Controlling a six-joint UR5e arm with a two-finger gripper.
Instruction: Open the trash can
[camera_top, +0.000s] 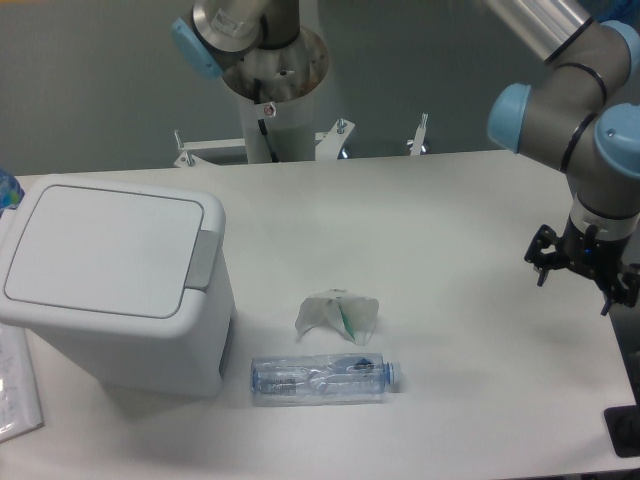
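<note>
Bin (115, 285) sits at the table's (450, 240) left side, lid (105, 248) flat and closed. Grey tab (204, 260) on the lid's right edge, facing the middle of the table. Nothing on top of the lid.

Gripper (583, 268) hangs at the far right edge, well apart from the bin, above the surface. It holds nothing. Fingers look spread some, but at this angle I cannot tell how wide.

Between the two: a crumpled wrapper (338, 316) and a flattened clear bottle (320, 379), the bottle lying just beside the bin's lower right corner.

My read: step in hand is the approach; no contact yet. I would carry the gripper across high enough to pass over wrapper and bottle, then come down on the tab from above. Press with fingers closed or with one fingertip, centred on the tab, pushing straight down. An off-centre push risks sliding off onto the lid or nudging the bin sideways.
</note>
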